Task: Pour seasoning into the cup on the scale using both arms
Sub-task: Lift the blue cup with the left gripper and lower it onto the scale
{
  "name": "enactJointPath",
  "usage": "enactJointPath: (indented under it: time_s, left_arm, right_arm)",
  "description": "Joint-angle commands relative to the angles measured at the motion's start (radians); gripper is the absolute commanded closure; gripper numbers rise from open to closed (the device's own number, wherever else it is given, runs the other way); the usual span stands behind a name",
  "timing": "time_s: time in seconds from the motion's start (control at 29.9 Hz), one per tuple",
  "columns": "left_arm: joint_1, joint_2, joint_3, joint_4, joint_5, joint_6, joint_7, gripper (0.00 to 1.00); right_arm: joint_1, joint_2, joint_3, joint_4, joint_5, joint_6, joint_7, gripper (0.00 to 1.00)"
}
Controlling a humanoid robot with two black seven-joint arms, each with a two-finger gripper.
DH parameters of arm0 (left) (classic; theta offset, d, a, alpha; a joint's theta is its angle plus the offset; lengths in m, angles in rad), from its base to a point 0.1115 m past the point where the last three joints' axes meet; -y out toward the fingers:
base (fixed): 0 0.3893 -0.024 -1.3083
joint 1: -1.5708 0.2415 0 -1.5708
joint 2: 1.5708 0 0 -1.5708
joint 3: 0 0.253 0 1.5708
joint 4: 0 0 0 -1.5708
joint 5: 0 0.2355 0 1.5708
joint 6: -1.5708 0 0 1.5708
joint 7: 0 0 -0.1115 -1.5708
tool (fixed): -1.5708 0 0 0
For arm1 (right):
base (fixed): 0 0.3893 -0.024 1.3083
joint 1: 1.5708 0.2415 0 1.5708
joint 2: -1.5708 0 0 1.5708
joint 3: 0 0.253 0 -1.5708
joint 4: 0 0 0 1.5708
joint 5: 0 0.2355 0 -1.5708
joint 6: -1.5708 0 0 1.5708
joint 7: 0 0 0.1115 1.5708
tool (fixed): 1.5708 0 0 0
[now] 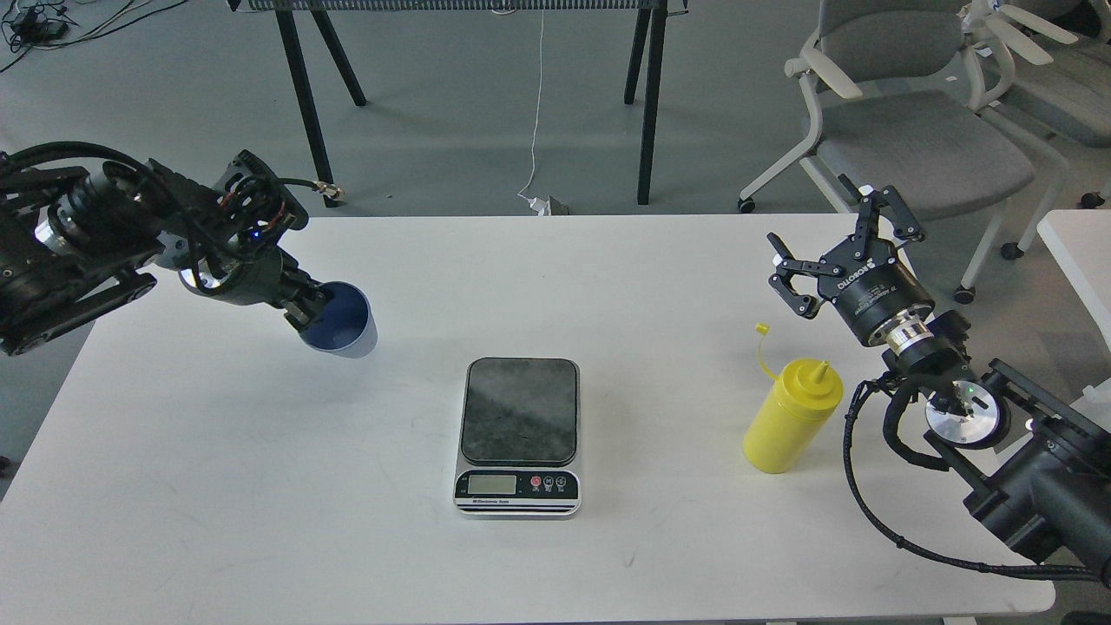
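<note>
Grey-topped scale [518, 434] sits bare at the table's middle, right of and nearer than the tilted cup [343, 321] clamped in the left gripper [305, 305], while the spread, empty right gripper [838, 252] hovers beyond the upright seasoning [788, 417].

white lettering "robotiq" runs along the black body of the right hand [840, 245], right of the scale [518, 437]. a small line of print on the scale's silver front, below its lcd, is too fine to read.
</note>
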Motion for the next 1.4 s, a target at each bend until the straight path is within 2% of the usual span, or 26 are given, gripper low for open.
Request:
enactJointPath:
  time_s: [0.0, 0.17, 0.3, 0.57, 0.84, 1.24, 1.3, 1.37]
  left_arm:
    - [-0.074, -0.004, -0.010, -0.073, -0.068, -0.033, 0.000, 0.98]
    - [-0.132, -0.054, -0.014, -0.165, -0.226, -0.033, 0.000, 0.98]
    - [-0.147, -0.122, -0.014, -0.180, -0.235, -0.033, 0.000, 0.98]
    - [-0.108, -0.216, -0.007, -0.157, -0.229, -0.033, 0.000, 0.98]
    - [-0.029, -0.225, 0.001, -0.111, -0.223, -0.033, 0.000, 0.98]
    - [0.006, -0.263, 0.002, -0.084, -0.220, -0.033, 0.000, 0.98]
    - [0.006, -0.266, 0.004, -0.076, -0.220, -0.033, 0.000, 0.96]
    - [0.004, -0.265, 0.007, -0.074, -0.222, -0.033, 0.000, 0.90]
  right_arm:
    - [-0.001, 0.000, 0.001, -0.001, 0.000, 0.000, 0.001, 0.01]
    - [-0.001, 0.000, 0.000, -0.001, 0.000, 0.000, 0.001, 0.01]
    - [-0.001, 0.000, 0.001, -0.004, 0.000, 0.000, 0.001, 0.01]
    - [-0.001, -0.002, 0.001, -0.004, 0.000, 0.000, 0.001, 0.01]
    - [-0.003, -0.003, 0.001, -0.004, 0.000, 0.000, 0.001, 0.01]
    - [-0.016, -0.009, 0.001, -0.004, 0.000, 0.000, 0.016, 0.01]
    - [-0.018, -0.011, 0.001, -0.004, 0.000, 0.000, 0.016, 0.01]
    - [-0.018, -0.011, 0.003, -0.004, 0.000, 0.000, 0.016, 0.01]
